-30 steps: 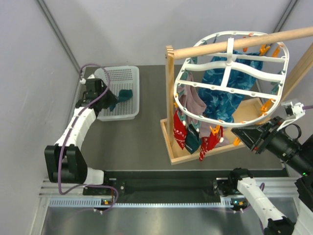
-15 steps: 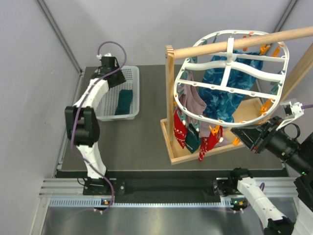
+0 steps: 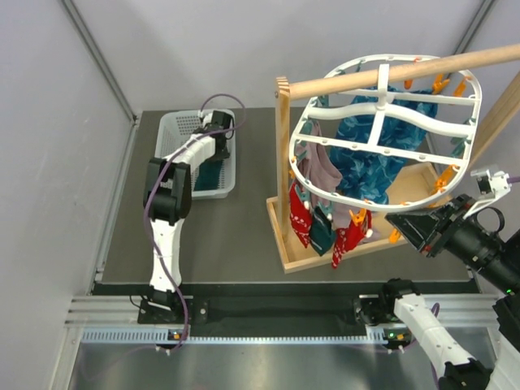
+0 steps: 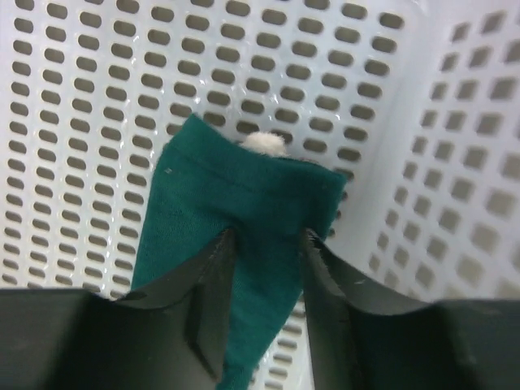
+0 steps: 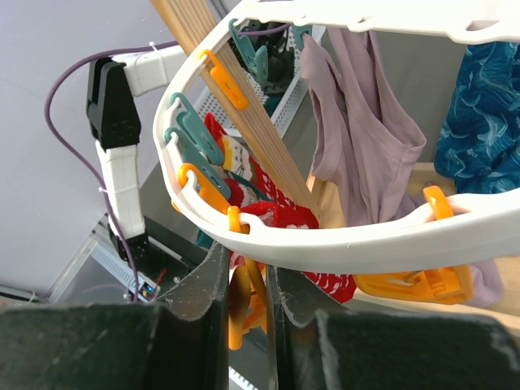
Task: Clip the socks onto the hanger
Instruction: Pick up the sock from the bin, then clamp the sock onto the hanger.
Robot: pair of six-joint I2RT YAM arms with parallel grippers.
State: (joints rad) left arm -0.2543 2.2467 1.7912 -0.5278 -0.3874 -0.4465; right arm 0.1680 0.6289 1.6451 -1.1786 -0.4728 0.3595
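A dark green sock (image 4: 244, 187) lies flat in the white perforated basket (image 4: 97, 97); it also shows in the top view (image 3: 213, 172). My left gripper (image 4: 266, 236) is low over it, jaws apart and astride the sock; it shows in the top view (image 3: 218, 140) at the basket's right side. The white oval hanger (image 3: 382, 122) hangs from a wooden rod. Two red socks (image 3: 299, 215) and a green one (image 3: 319, 231) are clipped at its near-left rim. My right gripper (image 5: 245, 260) is shut on an orange clip (image 5: 248, 317) under the hanger's rim (image 5: 366, 236).
The wooden stand (image 3: 282, 162) with its tray base carries the rod (image 3: 390, 73). A teal patterned cloth (image 3: 374, 162) and a mauve cloth (image 3: 321, 175) hang inside the frame. The basket (image 3: 175, 130) sits at the table's back left.
My left arm has moved a little to the right and down into the basket, with the gripper now down over the green sock. The right arm has stayed put.
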